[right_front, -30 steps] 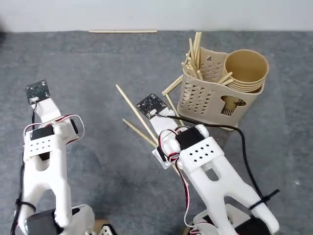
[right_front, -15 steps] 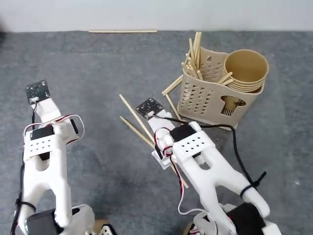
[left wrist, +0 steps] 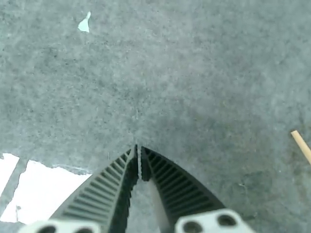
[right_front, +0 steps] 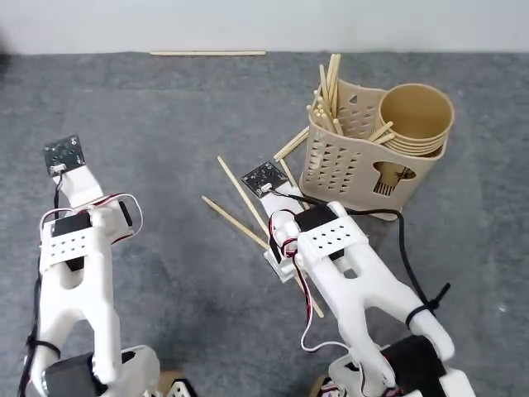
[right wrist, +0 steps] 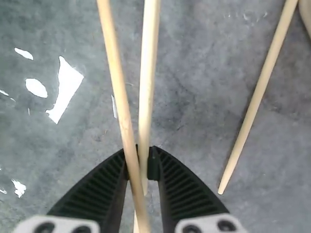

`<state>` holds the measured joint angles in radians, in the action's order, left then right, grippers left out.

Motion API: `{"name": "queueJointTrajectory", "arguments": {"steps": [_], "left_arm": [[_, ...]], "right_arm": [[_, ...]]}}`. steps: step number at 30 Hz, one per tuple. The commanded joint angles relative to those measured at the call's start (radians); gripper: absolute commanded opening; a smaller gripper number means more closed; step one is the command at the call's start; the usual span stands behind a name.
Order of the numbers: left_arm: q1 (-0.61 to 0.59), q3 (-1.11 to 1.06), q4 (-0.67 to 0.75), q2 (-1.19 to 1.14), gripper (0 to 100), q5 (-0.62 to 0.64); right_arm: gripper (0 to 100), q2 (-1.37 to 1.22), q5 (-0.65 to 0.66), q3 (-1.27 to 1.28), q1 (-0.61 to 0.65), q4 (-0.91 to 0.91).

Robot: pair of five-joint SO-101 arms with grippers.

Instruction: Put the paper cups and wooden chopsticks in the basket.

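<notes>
My right gripper (right wrist: 138, 153) is shut on two wooden chopsticks (right wrist: 146, 87) that run out ahead of it, low over the grey carpet. In the high view these sticks (right_front: 240, 186) poke out from under the right arm (right_front: 331, 240), left of the basket (right_front: 347, 165). The perforated beige basket holds stacked paper cups (right_front: 417, 116) and a bundle of upright chopsticks (right_front: 329, 91). Another loose chopstick (right_front: 235, 222) lies on the carpet beside the arm. My left gripper (left wrist: 138, 150) is shut on nothing above bare carpet at the far left.
A single chopstick (right_front: 207, 53) lies at the carpet's far edge by the wall. Two more chopsticks (right_front: 289, 157) lean by the basket's left side. One stick's end (left wrist: 301, 145) shows in the left wrist view. White flecks (right wrist: 63, 87) mark the carpet.
The right arm has moved mainly down, carrying the held chopsticks; the far tip of one has swung right. The left arm has kept still.
</notes>
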<state>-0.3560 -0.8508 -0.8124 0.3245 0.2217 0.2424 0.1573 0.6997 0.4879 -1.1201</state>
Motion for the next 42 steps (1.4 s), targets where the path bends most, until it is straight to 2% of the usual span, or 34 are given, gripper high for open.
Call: {"name": "queueJointTrajectory", "arguments": {"steps": [1, 3, 10, 16, 24, 31, 42], "left_arm": [[0.006, 0.004, 0.017, 0.035, 1, 0.002], [0.006, 0.004, 0.017, 0.035, 1, 0.002], [0.006, 0.004, 0.017, 0.035, 1, 0.002], [0.006, 0.004, 0.017, 0.034, 1, 0.002], [0.006, 0.005, 0.017, 0.034, 1, 0.002], [0.006, 0.004, 0.017, 0.034, 1, 0.002], [-0.021, 0.008, 0.017, 0.034, 1, 0.002]], "right_arm": [[13.0, 0.008, 0.002, -0.012, -0.008, 0.001], [17.2, 0.015, 0.002, -0.012, -0.008, 0.001], [20.2, 0.005, -0.006, -0.137, 0.028, -0.064], [33.5, 0.004, -0.009, -0.236, 0.082, -0.108], [33.1, 0.004, -0.041, -0.241, 0.127, -0.291], [33.2, -0.004, -0.078, -0.241, 0.153, -0.122], [33.0, -0.291, -0.201, -0.390, 0.418, -0.088]]}}
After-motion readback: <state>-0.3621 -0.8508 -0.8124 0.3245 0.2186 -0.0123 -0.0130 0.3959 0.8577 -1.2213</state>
